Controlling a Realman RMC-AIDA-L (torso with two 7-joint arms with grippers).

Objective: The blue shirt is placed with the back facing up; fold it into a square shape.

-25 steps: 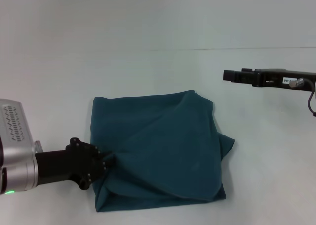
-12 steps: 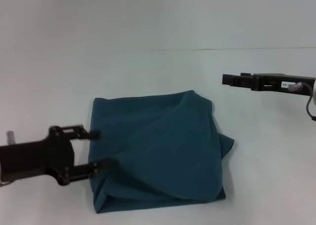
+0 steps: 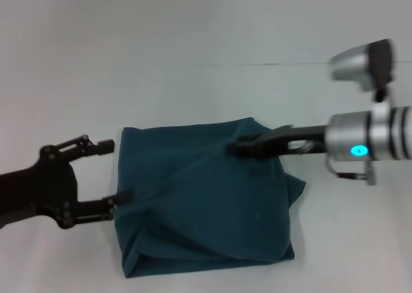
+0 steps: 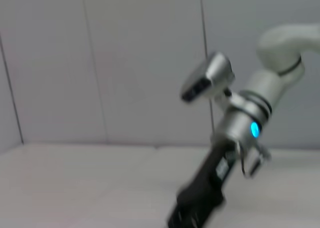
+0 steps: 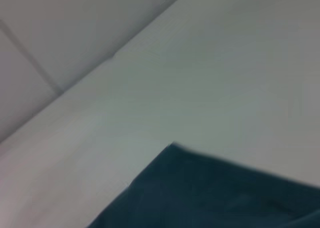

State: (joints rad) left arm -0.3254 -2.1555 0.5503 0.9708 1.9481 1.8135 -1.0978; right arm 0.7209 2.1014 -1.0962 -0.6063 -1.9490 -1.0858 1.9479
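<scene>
Dark teal-blue cotton shirt lies mid-table as a rough, lumpy square. Left gripper spread apart just beside its left edge, holding nothing. Right gripper over far right corner, fingers unreadable. Judged: final tidying; next, flatten the right-side bulge

- Soft, even light from overhead fills the room; the white table is bright with no glare.
- Shadows are faint, just a thin dark edge under the blue shirt.
- The right gripper and its arm smear with motion blur.
- Both wrist views look soft and hazy.
</scene>
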